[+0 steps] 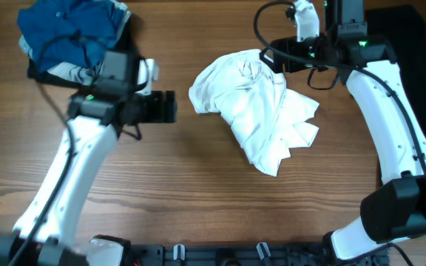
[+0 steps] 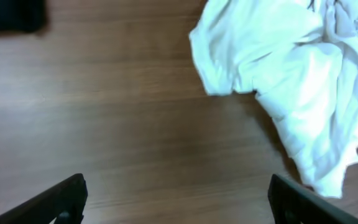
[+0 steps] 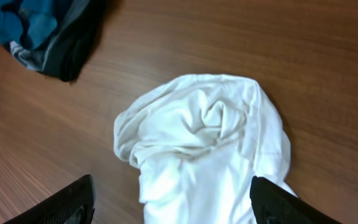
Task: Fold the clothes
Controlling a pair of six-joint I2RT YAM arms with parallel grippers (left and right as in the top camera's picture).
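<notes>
Closest to me, along the near edge of the wooden table [image 1: 161, 192], sit the bases of the two arms, each reaching away toward the far side. The left arm [image 1: 80, 170] slants up over bare wood, and the left gripper [image 2: 176, 196] stands with its fingers spread wide and nothing between them, only tabletop below. It points across at the clothes but is well apart from them. In the middle of the table lies the white T-shirt [image 1: 261, 111], crumpled in a loose heap, with a rounded bunch toward the far left and flatter, layered corners spilling out toward the near right. No print shows on it from here, just white folds. The right arm [image 1: 401, 133] curves up along the right side and bends back in over the far edge of that heap. The right gripper [image 3: 173, 186] hangs there with its fingers parted well above the bunched cloth, gripping nothing. Farther back, in the far left corner, a blue shirt [image 1: 69, 29] is piled in a rumpled mound on top of something dark. In the far right corner a black garment [image 1: 413, 52] lies partly hidden behind the right arm.
</notes>
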